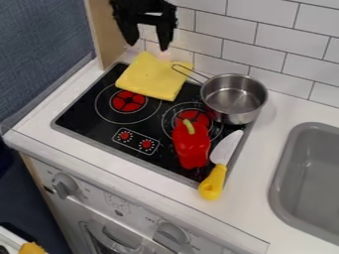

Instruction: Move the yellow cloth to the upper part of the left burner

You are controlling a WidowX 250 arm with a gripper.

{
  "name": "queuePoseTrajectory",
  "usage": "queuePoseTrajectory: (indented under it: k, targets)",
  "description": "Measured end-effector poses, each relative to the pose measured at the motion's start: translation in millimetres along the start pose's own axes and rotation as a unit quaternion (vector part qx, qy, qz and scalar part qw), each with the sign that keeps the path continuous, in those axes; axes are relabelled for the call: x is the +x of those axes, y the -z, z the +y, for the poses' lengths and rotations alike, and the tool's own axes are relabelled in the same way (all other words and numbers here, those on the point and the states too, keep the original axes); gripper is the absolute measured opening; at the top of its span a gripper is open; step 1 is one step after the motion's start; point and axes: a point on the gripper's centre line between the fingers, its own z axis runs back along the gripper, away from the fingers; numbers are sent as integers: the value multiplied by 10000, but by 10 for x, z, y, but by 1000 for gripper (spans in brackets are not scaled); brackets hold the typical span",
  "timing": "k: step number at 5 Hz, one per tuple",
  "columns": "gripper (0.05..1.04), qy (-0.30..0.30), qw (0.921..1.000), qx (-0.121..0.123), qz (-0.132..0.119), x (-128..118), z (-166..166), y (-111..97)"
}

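Note:
The black gripper (148, 44) hangs at the top of the view, above the yellow cloth, its two fingers spread apart with nothing between them. Below it, the folded yellow cloth (155, 77) lies flat on the back part of the black stovetop, reaching toward the tiled wall. Its lower edge is just behind the left burner (128, 101), whose red centre shows uncovered, and it overlaps the upper part of the burner's outer ring.
A metal pot (233, 96) stands at the stove's back right, its handle reaching the cloth's right edge. A red pepper (191, 144) and a yellow-handled knife (220, 166) lie at the right burner. A grey sink (310, 178) is at the right.

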Motion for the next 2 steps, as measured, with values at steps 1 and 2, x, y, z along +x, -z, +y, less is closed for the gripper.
queuePoseTrajectory:
  k: [1,2]
  targets:
    - [998,38,10000,10,18,-10,3,6]
    - [999,38,10000,11,11,-8,3,0]
